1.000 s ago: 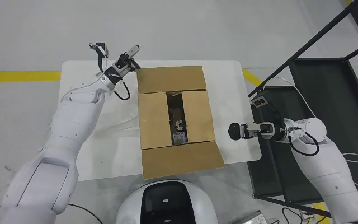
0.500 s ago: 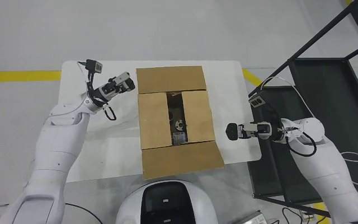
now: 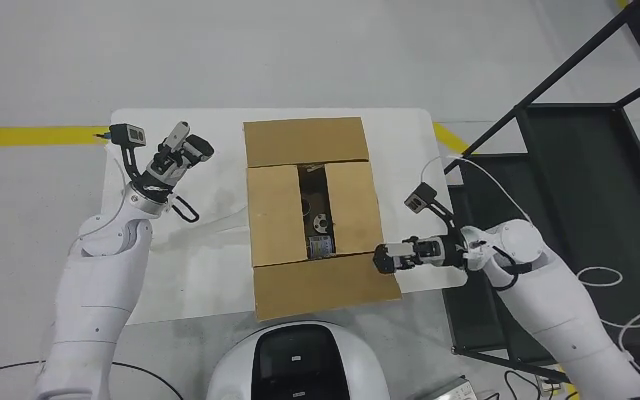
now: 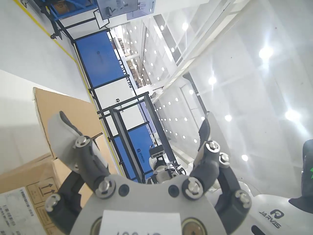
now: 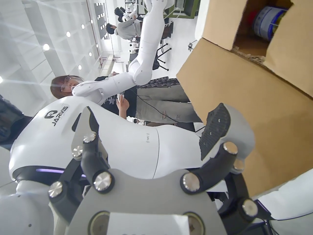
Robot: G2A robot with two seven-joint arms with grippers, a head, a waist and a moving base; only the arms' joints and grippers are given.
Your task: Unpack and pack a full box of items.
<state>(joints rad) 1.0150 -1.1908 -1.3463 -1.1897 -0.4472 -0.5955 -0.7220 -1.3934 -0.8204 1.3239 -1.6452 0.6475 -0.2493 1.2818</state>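
Box (image 3: 315, 205): mid-frame, flaps parted.
Left gripper (image 3: 203, 149): left of box, jaws spread.
Right gripper (image 3: 382, 258): by lower flap's right edge, jaws spread.

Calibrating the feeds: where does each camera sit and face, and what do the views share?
Top: above the arms, looking down on the table and box; left gripper and right gripper show.
Left wrist: on the left arm, facing up past the box to the ceiling; left gripper open.
Right wrist: on the right arm, facing the box's flap; right gripper open.
Shared: all three show the box.
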